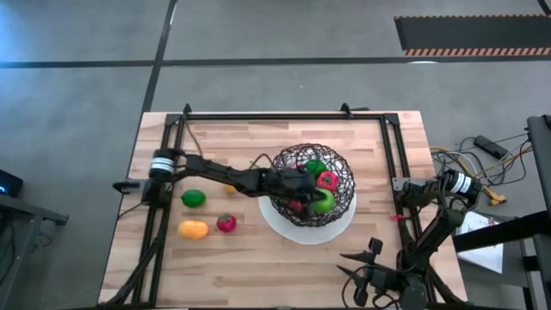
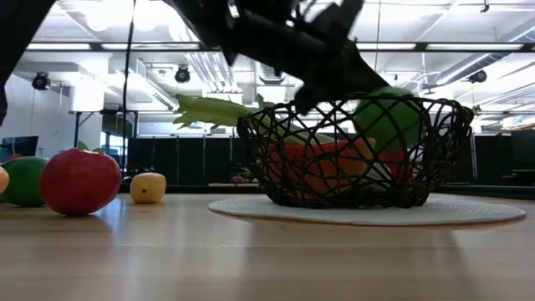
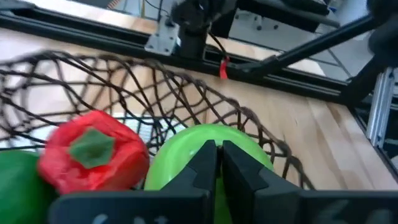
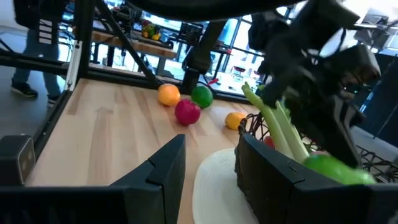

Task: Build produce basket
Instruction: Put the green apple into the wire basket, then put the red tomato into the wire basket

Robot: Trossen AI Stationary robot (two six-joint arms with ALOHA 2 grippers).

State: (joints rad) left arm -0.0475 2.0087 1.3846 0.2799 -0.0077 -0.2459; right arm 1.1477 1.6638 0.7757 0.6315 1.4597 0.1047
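The black wire basket [image 1: 340,168] stands on a white round plate [image 1: 284,226] right of the table's middle. In it lie a red pepper [image 3: 93,155], a green apple [image 3: 177,158] and other produce. A pale-green celery stalk [image 2: 209,109] sticks out over the basket's rim toward the left; it also shows in the right wrist view [image 4: 280,124]. My left gripper [image 3: 219,152] reaches into the basket from the left, shut, its tips right over the green apple. My right gripper [image 4: 211,165] is open and empty at the table's near right corner [image 1: 362,263]. My left gripper has its shut fingertips [image 3: 208,155] slanting down at the top of the green apple [image 3: 186,140] in the basket. I cannot tell whether they touch it. Nothing shows between the fingers.
On the table left of the basket lie a green fruit [image 1: 194,198], an orange-yellow fruit [image 1: 193,228], a red fruit [image 1: 225,223] and a small yellow piece [image 1: 228,185]. A black frame [image 1: 258,114] runs along the far, left and right edges.
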